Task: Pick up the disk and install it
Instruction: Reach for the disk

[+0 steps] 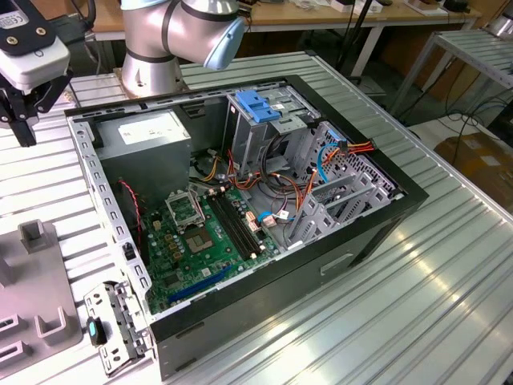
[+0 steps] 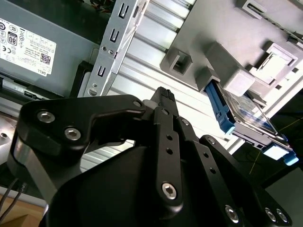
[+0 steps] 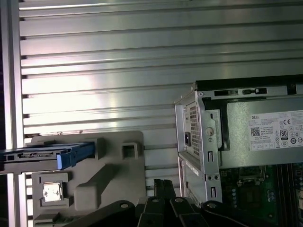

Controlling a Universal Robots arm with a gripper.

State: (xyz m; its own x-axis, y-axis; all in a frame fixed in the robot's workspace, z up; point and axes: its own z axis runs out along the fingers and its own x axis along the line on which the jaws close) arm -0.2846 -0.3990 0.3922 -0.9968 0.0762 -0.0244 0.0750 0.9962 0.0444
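Glossy metal table [image 1: 449, 265], matt plastic fixture [image 3: 109, 175], disk [image 3: 45, 157] with plastic rails

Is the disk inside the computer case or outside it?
Outside: in the first wrist view the disk sits in the grey holder beside the case.

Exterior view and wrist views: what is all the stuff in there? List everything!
table: one, silver, under everything.
case: one, black, open, on the table.
board: one, green, on the case floor.
box: one, grey, white sticker, inside the case.
flap: one, light blue, atop the cage inside the case.
holder: one, grey, on the table beside the case.
disk: one, silver, blue rails, in the holder.
arm: one, silver and light blue, beyond the case in the exterior view.
pincer: one, black, above the table near the holder.
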